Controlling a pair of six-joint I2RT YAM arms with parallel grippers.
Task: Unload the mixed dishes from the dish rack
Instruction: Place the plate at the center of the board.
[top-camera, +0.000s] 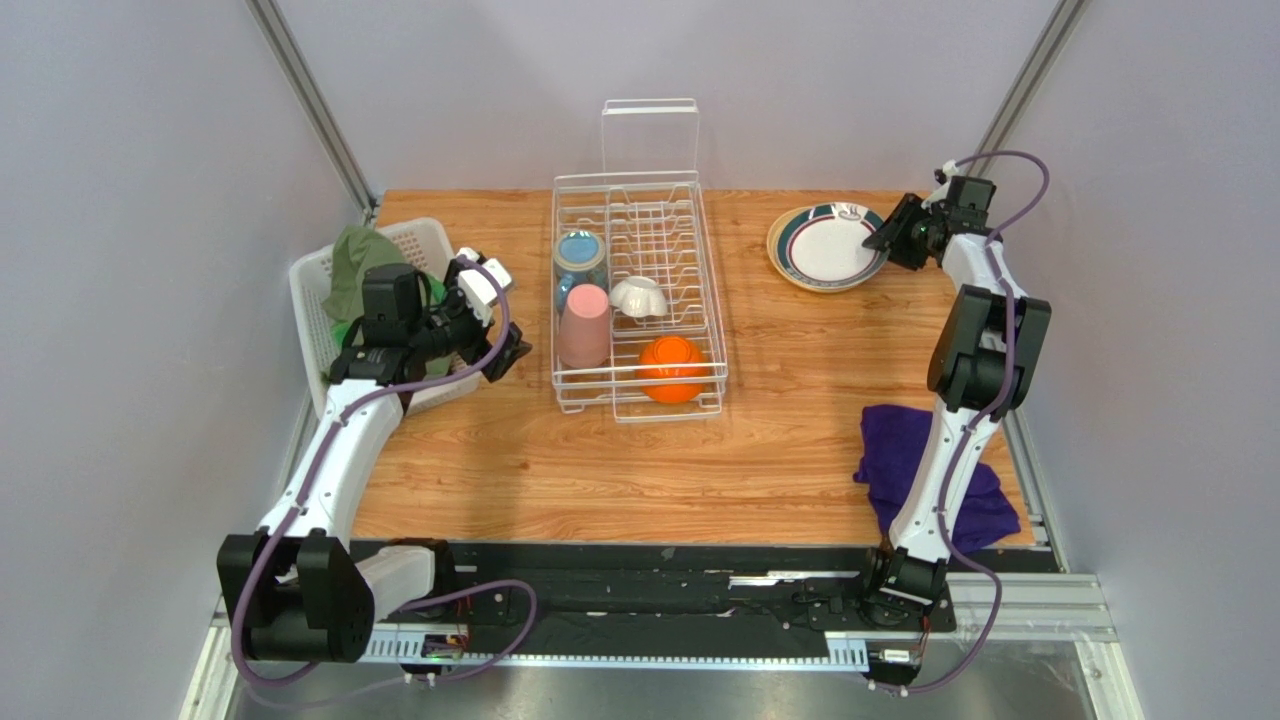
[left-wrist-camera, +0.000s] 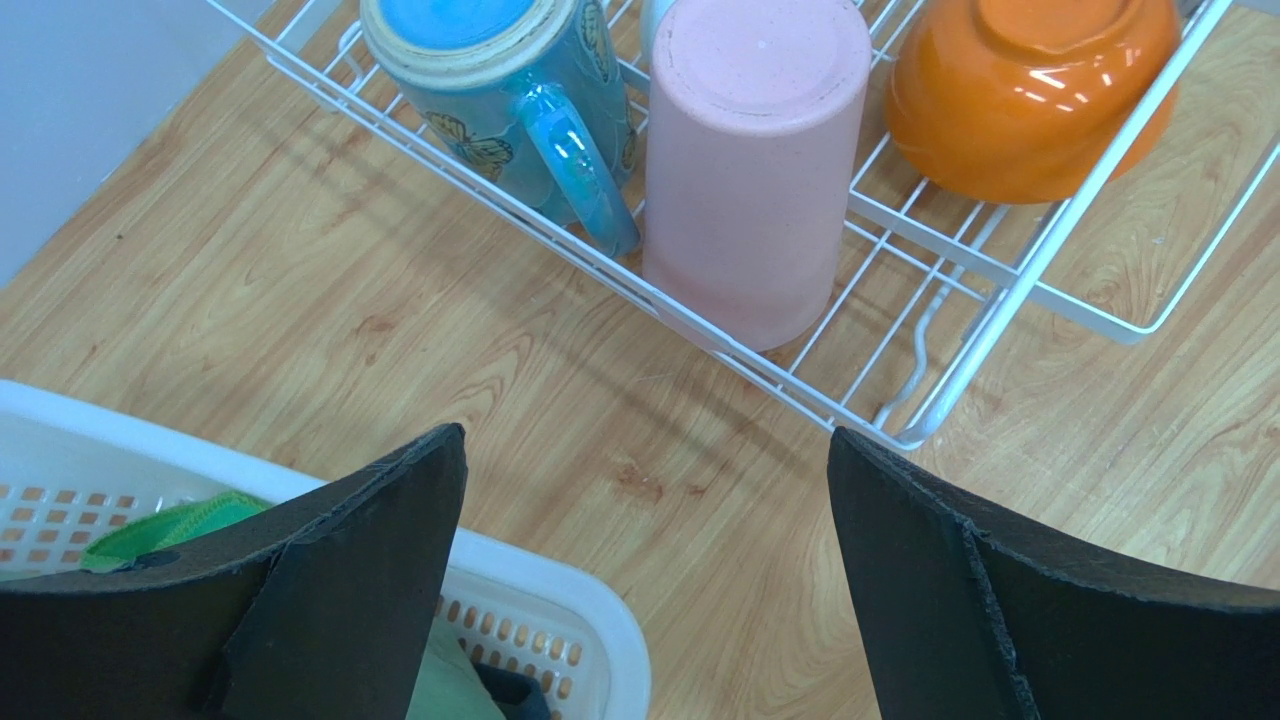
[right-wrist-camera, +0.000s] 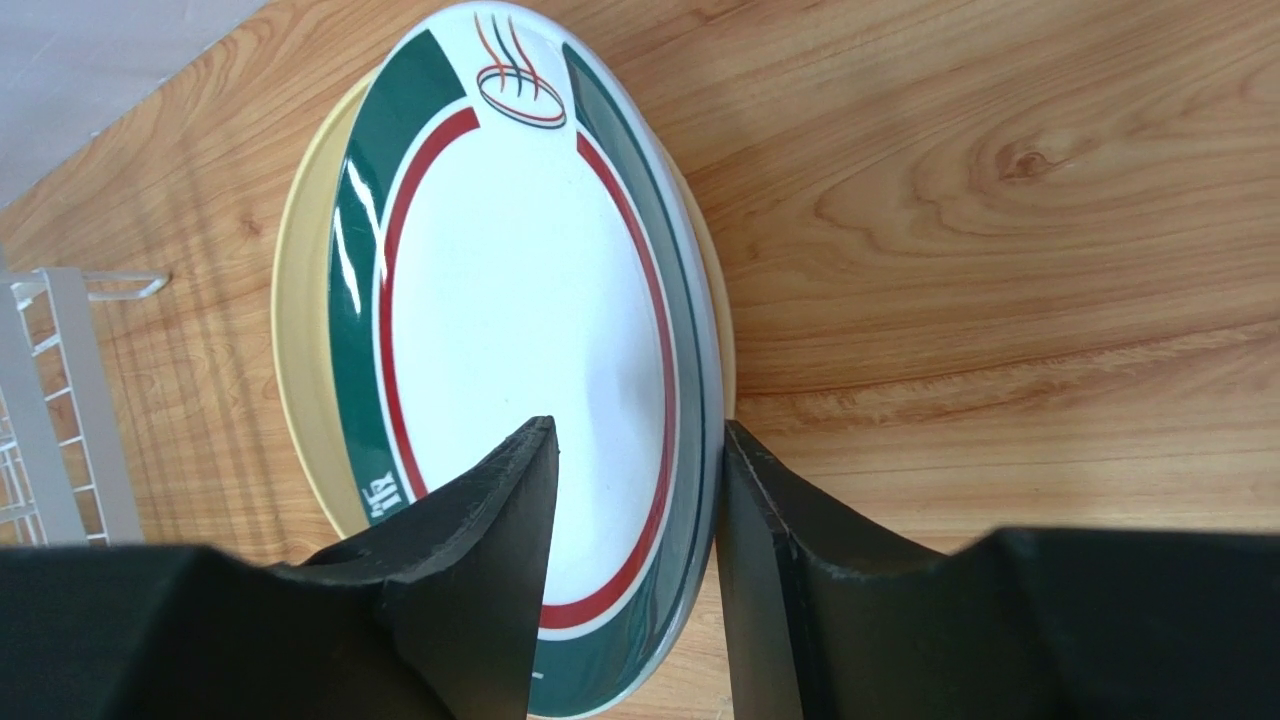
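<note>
The white wire dish rack (top-camera: 715, 285) stands at mid table with an open wire loop at the far end. It holds the blue mug (top-camera: 579, 255), the pink cup (top-camera: 585, 326) upside down, the small white cup (top-camera: 642, 297) and the orange bowl (top-camera: 672, 368) upside down. The dark-rimmed white plate (top-camera: 827, 243) lies on the pale yellow plate (top-camera: 775, 249) at the far right. My right gripper (top-camera: 881, 233) is open, its jaws astride that plate's rim (right-wrist-camera: 691, 450). My left gripper (top-camera: 504, 315) is open and empty, left of the rack, facing the pink cup (left-wrist-camera: 751, 150).
A white slatted basket (top-camera: 316, 300) with a green cloth (top-camera: 361, 258) sits at the left edge, under my left wrist. A purple cloth (top-camera: 917, 465) lies at the right front. The rack's near corner (left-wrist-camera: 977, 338) is just beyond my left fingertips.
</note>
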